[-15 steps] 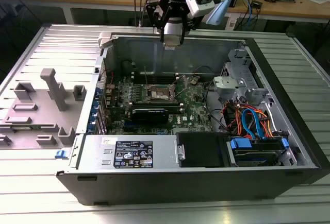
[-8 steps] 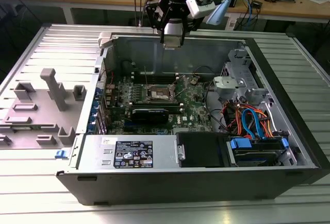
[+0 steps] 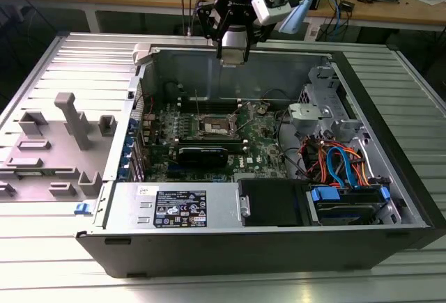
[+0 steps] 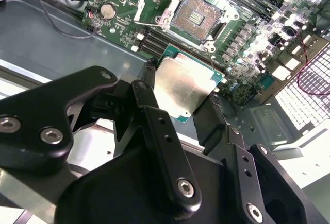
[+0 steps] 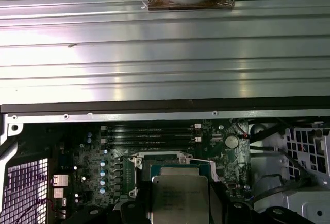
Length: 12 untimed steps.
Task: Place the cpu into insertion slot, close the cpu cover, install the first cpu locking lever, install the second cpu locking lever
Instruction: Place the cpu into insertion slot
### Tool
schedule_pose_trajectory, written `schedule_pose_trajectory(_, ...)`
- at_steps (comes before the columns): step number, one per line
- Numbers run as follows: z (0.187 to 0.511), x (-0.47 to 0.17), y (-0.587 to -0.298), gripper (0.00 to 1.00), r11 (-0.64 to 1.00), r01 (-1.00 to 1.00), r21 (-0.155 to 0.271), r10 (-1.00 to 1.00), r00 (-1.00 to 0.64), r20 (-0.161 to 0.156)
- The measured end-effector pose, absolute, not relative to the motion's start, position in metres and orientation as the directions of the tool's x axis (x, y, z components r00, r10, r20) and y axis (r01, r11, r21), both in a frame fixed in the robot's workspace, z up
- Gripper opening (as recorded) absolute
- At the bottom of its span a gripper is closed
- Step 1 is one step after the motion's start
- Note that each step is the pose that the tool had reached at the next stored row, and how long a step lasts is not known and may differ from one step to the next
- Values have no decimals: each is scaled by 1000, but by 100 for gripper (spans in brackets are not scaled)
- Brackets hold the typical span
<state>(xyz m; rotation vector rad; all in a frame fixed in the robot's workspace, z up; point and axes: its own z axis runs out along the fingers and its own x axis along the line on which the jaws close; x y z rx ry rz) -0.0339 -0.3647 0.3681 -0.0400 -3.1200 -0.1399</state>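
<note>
The cpu is sitting flat between the gripper's fingers, pinched by two opposite edges, with its silver top facing the wrist. The gripper is closed only to the chip's width and is carrying nothing else. Beneath the fingertips and well apart from them, the insertion slot is lying open on the green motherboard, its contact field exposed.

The hold looks thin, since only narrow finger faces are bearing on the chip's edges. A jolt could be tipping or sliding the chip in the grasp, and it would then be meeting the socket corner-first. I judge the bigger risk to be a small offset or twist against the silver rim. That would be pressing the chip onto the contacts askew and bending them.

In the exterior view the arm is hanging over the open computer case with the wrist pointing straight down, and the fingers are hovering high above the board.
</note>
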Motion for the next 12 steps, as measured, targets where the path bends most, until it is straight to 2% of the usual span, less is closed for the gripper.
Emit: schedule_pose_trajectory(12, 366, -34, -365, 54, 989, 117, 86, 116, -993, 19)
